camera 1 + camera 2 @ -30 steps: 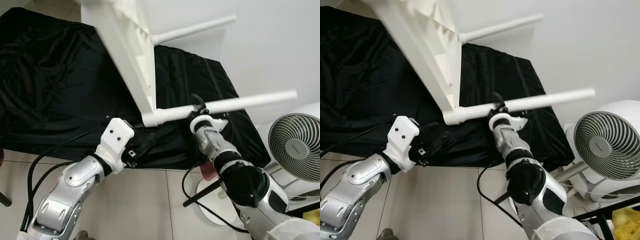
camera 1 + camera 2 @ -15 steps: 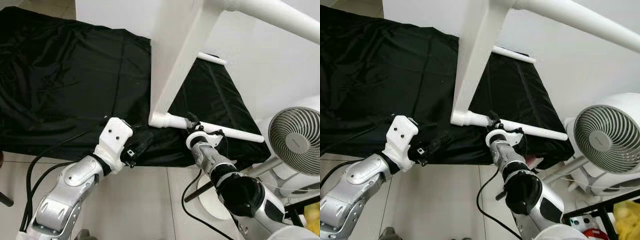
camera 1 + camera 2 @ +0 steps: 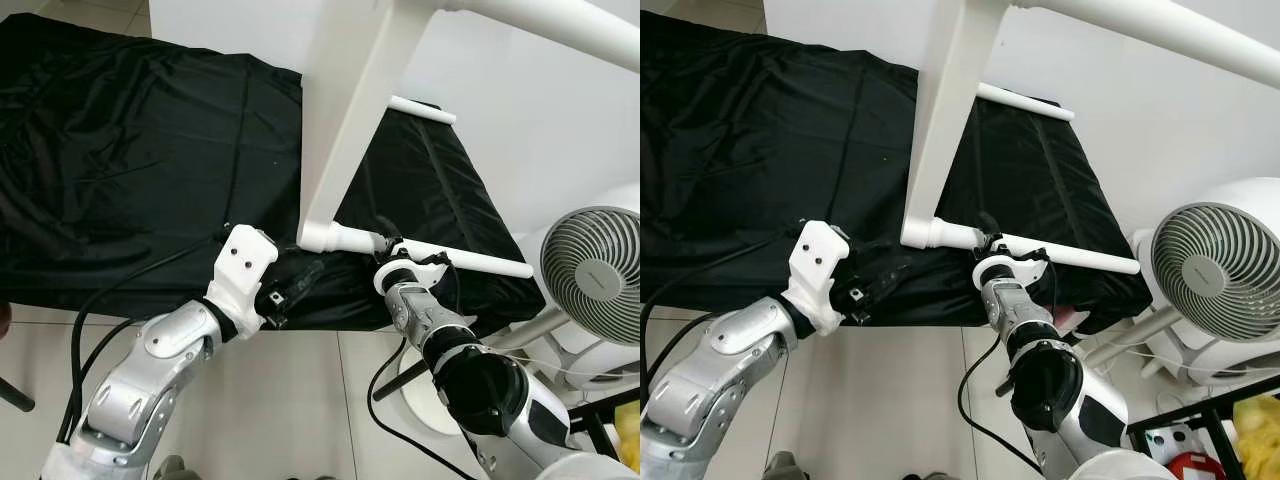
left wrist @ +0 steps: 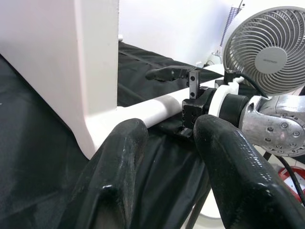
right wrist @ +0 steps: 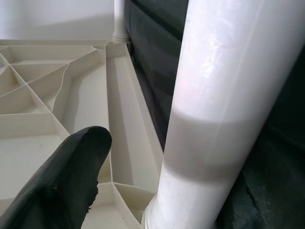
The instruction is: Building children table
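Note:
The white children's table stands tipped on its edge, its top rising steeply over the black cloth. Its near leg lies about level, running right from the bottom corner. My right gripper is shut on that leg close to the corner. In the right wrist view, the leg runs beside one black finger, with the ribbed underside behind. My left gripper is open, just below and left of the corner, holding nothing. A second leg sticks out farther back.
A black cloth covers the low surface under the table. A white fan stands at the right, with a round white base on the tiled floor below my right arm. A white wall is behind. Cables trail from both arms.
The table has swung round, so its top stands steeper and the gripped leg sits lower. My left gripper has moved forward and right toward the bottom corner.

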Robot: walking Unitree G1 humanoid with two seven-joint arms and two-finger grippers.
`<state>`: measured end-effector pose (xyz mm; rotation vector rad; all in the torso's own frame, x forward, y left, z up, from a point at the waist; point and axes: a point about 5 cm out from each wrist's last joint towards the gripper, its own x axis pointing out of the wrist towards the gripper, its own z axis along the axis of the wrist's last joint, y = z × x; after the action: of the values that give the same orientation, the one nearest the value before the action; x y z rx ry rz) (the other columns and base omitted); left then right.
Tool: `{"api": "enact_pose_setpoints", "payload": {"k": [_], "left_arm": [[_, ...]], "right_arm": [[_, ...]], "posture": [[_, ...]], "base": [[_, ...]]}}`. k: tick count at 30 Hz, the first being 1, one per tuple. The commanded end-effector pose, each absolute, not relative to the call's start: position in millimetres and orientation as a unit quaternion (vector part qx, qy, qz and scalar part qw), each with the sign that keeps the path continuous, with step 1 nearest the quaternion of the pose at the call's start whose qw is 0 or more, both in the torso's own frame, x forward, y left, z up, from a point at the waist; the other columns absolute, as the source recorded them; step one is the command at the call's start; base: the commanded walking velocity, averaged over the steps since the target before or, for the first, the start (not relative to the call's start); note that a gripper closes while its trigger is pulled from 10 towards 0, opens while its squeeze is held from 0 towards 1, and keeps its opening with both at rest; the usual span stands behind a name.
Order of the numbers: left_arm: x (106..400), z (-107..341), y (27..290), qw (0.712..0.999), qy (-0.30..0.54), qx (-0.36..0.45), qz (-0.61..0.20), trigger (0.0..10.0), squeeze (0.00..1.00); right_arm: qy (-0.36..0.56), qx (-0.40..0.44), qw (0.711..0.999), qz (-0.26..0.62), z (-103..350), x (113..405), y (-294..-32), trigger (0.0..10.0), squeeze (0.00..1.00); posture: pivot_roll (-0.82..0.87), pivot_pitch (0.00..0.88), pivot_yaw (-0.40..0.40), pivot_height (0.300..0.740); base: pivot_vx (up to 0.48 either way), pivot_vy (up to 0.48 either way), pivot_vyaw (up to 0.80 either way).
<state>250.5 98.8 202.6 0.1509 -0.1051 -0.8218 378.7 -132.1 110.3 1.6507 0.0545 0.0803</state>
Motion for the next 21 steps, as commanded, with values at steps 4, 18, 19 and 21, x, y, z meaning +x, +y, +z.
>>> {"api": "enact_pose_setpoints", "payload": {"k": [4,18,19,21], "left_arm": [[248,197,90,0.891,-0.032,0.060,-0.449,10.0,0.00],[275,186,76,0.877,-0.025,0.085,-0.473,10.0,0.00],[275,186,76,0.877,-0.025,0.085,-0.473,10.0,0.00],[282,186,72,0.874,-0.026,0.084,-0.478,10.0,0.00]], "right_arm": [[0.013,0.738,0.674,0.007,97,371,-147,10.0,0.00],[0.007,0.742,0.671,0.008,84,359,-151,10.0,0.00],[0.007,0.742,0.671,0.008,84,359,-151,10.0,0.00],[0.005,0.742,0.670,0.010,85,359,-150,10.0,0.00]], "posture": [[0.10,0.133,-0.192,0.740],[0.07,0.156,-0.166,0.740],[0.07,0.156,-0.166,0.740],[0.07,0.156,-0.165,0.740]], "base": [[0.000,0.000,0.00],[0.000,0.000,0.00],[0.000,0.000,0.00],[0.000,0.000,0.00]]}}
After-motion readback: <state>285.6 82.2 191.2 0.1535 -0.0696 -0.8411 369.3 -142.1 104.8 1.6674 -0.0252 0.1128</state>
